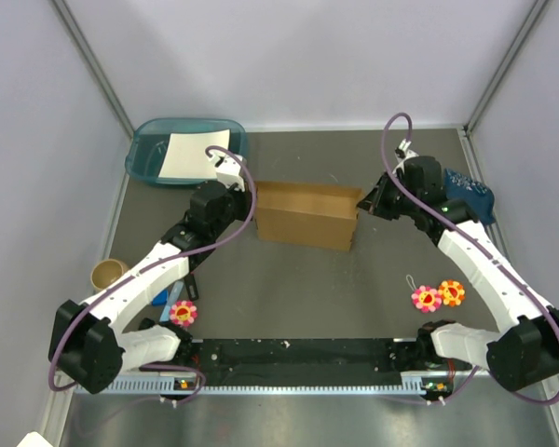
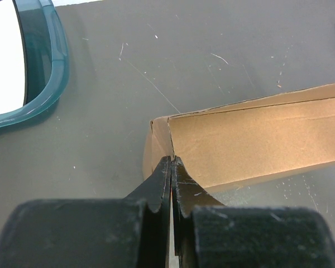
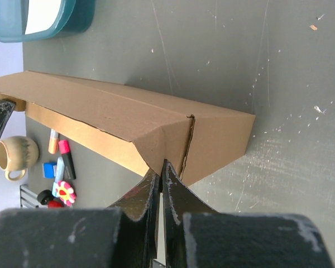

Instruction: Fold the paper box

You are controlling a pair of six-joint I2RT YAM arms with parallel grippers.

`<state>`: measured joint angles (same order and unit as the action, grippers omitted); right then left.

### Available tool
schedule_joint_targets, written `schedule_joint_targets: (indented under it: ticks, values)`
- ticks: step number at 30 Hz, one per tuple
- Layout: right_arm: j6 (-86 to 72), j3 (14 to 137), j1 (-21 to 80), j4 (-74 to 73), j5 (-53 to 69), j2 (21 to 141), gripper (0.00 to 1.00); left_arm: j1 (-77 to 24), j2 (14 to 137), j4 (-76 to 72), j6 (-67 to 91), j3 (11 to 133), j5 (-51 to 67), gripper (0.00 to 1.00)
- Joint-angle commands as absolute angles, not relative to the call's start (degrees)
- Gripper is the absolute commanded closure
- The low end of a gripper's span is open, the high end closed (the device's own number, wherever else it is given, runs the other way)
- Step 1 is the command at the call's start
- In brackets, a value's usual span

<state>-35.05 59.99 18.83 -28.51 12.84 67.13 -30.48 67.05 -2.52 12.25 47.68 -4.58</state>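
Left pincer (image 2: 171, 162) shut at paper box (image 2: 257, 139) corner; right pincer (image 3: 163, 166) likewise

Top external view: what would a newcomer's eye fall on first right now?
The brown paper box in the middle of the table stands out first, with the left gripper and the right gripper shut at its opposite ends. Next comes the teal tray at the far left, holding a white sheet.

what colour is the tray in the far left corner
The tray is translucent teal, best seen in the top external view.
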Motion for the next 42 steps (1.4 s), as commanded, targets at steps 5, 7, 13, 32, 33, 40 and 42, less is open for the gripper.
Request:
schedule_joint_targets:
  ticks: [5, 7, 13, 32, 33, 40, 42]
  values:
    - [-31.7, 60.3, 18.9, -30.4, 12.0, 66.5, 1.0, -31.0, 67.8, -0.8, 12.5, 48.7, -2.8, 1.0]
    - [-30.7, 58.9, 18.9, -30.4, 10.9, 66.3, 1.0, -31.0, 67.8, -0.8, 12.6, 48.7, -2.9, 1.0]
    - [-29.5, 56.1, 18.9, -30.2, 9.3, 65.9, 1.0, -31.0, 67.6, -0.7, 12.8, 48.9, -2.7, 1.0]
    - [-27.1, 50.4, 18.9, -27.9, 5.5, 63.9, 1.0, -30.9, 64.2, -0.3, 16.1, 50.4, -1.0, 1.0]
    - [-26.8, 50.3, 18.9, -28.0, 5.3, 63.8, 1.0, -30.8, 64.1, -0.3, 17.1, 50.5, -0.7, 1.0]
    - [-25.1, 49.7, 19.1, -28.2, 3.1, 63.4, 1.0, -30.2, 62.6, -1.1, 21.2, 51.2, -0.3, 1.0]
    - [-24.2, 49.5, 19.4, -28.3, 1.8, 63.4, 1.0, -30.1, 62.5, -1.0, 22.8, 51.4, 2.0, 1.0]
